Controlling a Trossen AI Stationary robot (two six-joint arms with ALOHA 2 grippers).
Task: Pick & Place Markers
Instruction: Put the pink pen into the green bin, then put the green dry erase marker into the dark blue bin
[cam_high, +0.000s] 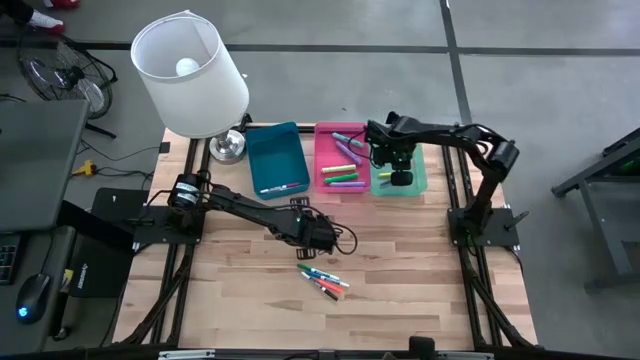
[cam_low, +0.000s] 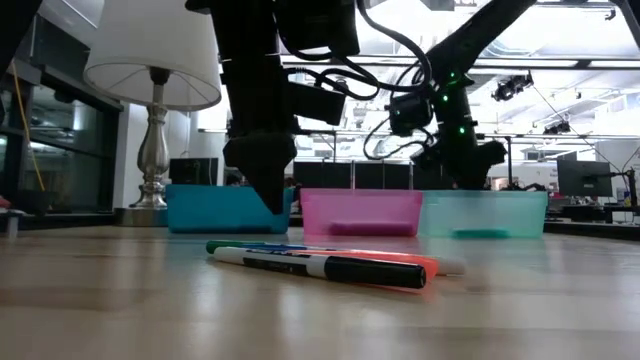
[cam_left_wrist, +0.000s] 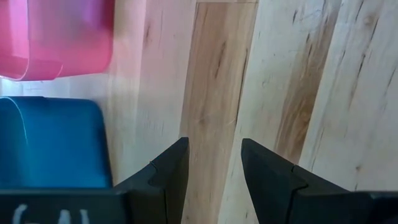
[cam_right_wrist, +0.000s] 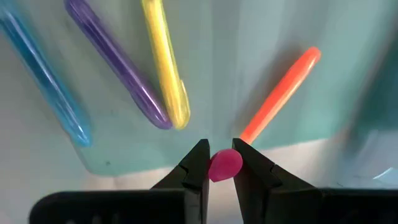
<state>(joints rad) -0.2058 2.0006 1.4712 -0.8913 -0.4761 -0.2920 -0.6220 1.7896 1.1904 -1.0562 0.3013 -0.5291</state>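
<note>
The right gripper (cam_right_wrist: 219, 163) hangs over the green tray (cam_high: 415, 182), its jaws clenched on a pink marker (cam_right_wrist: 224, 165); blue, purple, yellow and orange markers (cam_right_wrist: 163, 62) lie in that tray below. The left gripper (cam_left_wrist: 214, 163) hovers above bare bench (cam_left_wrist: 292, 81) near the blue tray (cam_high: 277, 160), jaws released and holding nothing. More markers (cam_high: 324, 279) lie loose on the bench, others in the pink tray (cam_high: 328, 135).

Only the rounded end of a pink marker (cam_right_wrist: 224, 165) shows between the right gripper (cam_right_wrist: 220, 163) fingers (its body hidden); the green tray's (cam_high: 415, 182) contents lie largely under the arm
</note>
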